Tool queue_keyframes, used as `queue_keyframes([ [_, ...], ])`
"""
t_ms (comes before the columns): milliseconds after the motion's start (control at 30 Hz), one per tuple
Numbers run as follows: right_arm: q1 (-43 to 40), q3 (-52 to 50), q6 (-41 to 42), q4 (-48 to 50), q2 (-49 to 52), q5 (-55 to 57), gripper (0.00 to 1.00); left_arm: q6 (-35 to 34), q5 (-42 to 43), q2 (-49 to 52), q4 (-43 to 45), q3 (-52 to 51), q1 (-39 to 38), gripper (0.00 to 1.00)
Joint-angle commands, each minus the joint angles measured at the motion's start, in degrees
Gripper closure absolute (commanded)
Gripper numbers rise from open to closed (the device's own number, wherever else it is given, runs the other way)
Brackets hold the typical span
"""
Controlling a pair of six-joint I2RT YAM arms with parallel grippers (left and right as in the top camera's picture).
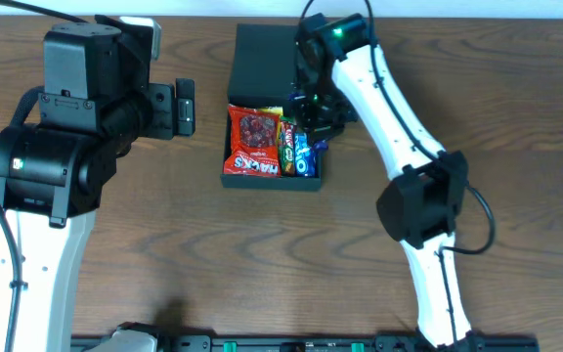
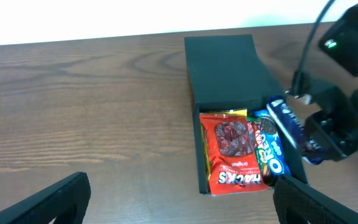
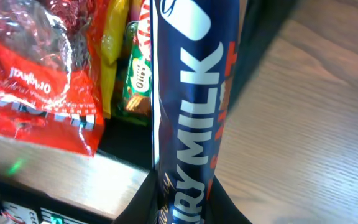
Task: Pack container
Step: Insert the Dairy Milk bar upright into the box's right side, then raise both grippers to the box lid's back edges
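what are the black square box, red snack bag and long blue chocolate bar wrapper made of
Black square box: probably cardboard, matte, no glare, with a folded flap lid. Red snack bag: glossy plastic film, with crinkles and highlights. Long blue chocolate bar wrapper: smooth printed film or foil with a slight sheen; can't tell which.

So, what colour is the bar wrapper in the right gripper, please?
Dark blue with white lettering, that long chocolate bar; clearest from right wrist.

The container (image 1: 262, 49) is black, a packet (image 1: 253, 142) red, a bar (image 3: 188, 99) navy, white-lettered.
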Motion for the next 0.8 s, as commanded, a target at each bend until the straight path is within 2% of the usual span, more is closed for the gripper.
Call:
queue_keyframes([
  [0, 0.8, -4.2, -0.2, 1.0, -6.0, 1.0, 0.98, 1.3, -0.6, 0.1, 0.0, -0.3, 0.2, 0.05],
  [167, 1.3, -18.7, 0.0, 5.6, -17.0, 6.6, 0.98, 2.3, -0.6, 0.1, -0.1, -0.3, 0.2, 0.05],
  [267, 1.3, -29.7, 0.0, 12.7, -26.1, 8.3, 0.98, 2.6, -0.6, 0.1, 0.1, -0.3, 0.2, 0.05],
  [333, 1.8, -34.2, 3.1, 16.8, -28.9, 8.2, 0.98, 2.6, -0.5, 0.1, 0.4, -0.3, 0.2, 0.05],
  [433, 3.2, -37.9, 10.3, 21.5, -29.3, 8.0, 0.98, 2.5, -0.4, 0.1, 0.7, -0.3, 0.2, 0.05],
  [567, 5.4, -43.2, 17.3, 32.5, -28.9, 6.1, 0.98, 2.5, -0.4, 0.1, 0.7, -0.3, 0.2, 0.05],
  [767, 7.1, -46.0, 20.0, 42.1, -26.6, 6.1, 0.98, 2.1, -0.3, 0.1, 0.7, -0.3, 0.2, 0.05],
])
